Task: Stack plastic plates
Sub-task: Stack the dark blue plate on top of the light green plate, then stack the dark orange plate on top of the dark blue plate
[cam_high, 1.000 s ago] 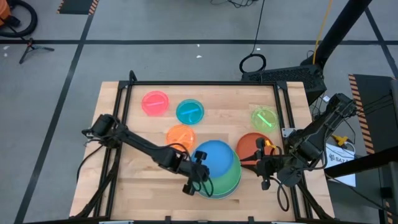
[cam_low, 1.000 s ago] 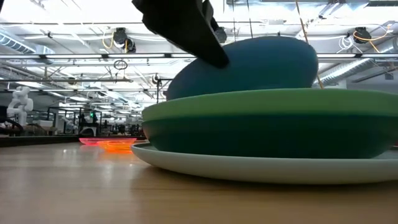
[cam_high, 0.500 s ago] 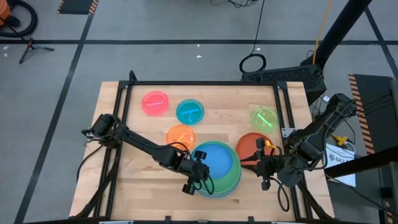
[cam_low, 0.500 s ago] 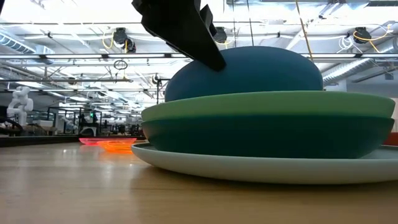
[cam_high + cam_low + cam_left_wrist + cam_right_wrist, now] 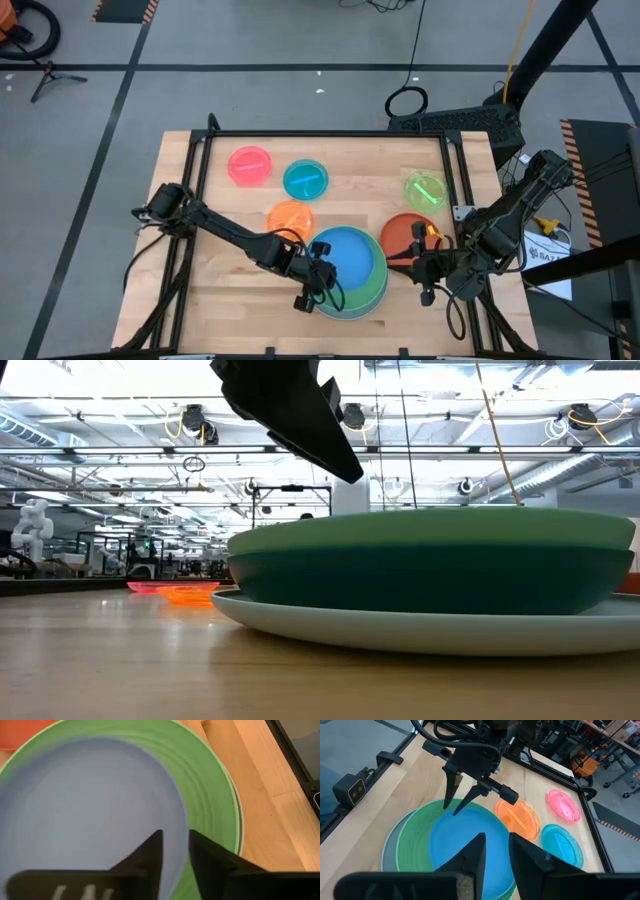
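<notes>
Stack: we note a pile near the table's [image 5: 200,300] front edge; a large light blue round plastic plate [image 5: 420,632] lies lowest, a large dark green round plastic plate [image 5: 430,580] sits on it, and a large light green round plastic plate [image 5: 372,288] sits on that.
Top of stack: a medium blue round plastic plate [image 5: 350,257] lies flat inside the light green one; from table height it is hidden below the green rim.
Left gripper [image 5: 318,290]: we see it just above the stack's left rim, fingers parted and holding nothing.
Right gripper [image 5: 421,268]: just right of the stack, over the near edge of a medium red-orange round plastic plate [image 5: 402,230]; in its wrist view its fingers stand slightly apart and bare.
Loose small plates: a translucent pink round plastic plate [image 5: 249,165] and a translucent cyan round plastic plate [image 5: 305,179] lie side by side toward the far edge; a translucent orange round plastic plate [image 5: 290,216] lies nearer, just beside the stack; a translucent lime round plastic plate [image 5: 424,189] lies behind the red-orange one.
</notes>
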`<action>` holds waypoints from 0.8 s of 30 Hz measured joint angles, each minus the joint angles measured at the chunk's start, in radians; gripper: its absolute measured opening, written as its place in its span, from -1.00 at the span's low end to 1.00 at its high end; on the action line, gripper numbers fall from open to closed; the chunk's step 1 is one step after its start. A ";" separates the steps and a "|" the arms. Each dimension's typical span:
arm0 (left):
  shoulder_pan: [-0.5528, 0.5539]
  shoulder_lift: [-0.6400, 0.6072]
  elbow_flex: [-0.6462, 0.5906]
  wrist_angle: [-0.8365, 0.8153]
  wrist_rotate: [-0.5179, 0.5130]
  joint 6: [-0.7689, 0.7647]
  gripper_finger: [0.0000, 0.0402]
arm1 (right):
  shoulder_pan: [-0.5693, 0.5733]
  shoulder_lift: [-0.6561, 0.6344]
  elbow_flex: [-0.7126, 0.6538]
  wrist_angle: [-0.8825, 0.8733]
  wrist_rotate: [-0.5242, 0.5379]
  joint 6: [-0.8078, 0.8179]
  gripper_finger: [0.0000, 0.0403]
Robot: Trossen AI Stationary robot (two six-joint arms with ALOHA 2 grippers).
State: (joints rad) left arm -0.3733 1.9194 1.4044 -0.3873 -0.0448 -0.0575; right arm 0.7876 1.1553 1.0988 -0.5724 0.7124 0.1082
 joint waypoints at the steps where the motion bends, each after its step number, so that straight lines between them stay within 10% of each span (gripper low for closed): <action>1: 0.000 0.000 0.000 -0.001 0.000 -0.003 -0.38 | 0.000 0.000 0.000 0.000 0.000 0.001 -0.62; 8: 0.002 0.000 0.000 -0.002 -0.016 0.022 0.02 | 0.000 0.000 0.000 0.000 0.004 0.013 -0.62; 24: -0.024 -0.142 -0.109 -0.047 -0.299 0.090 0.04 | -0.042 0.001 0.000 -0.011 0.105 0.271 -0.62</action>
State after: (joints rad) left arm -0.3977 1.7774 1.2953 -0.4344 -0.3434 0.0322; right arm 0.7452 1.1561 1.0988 -0.5834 0.8173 0.3789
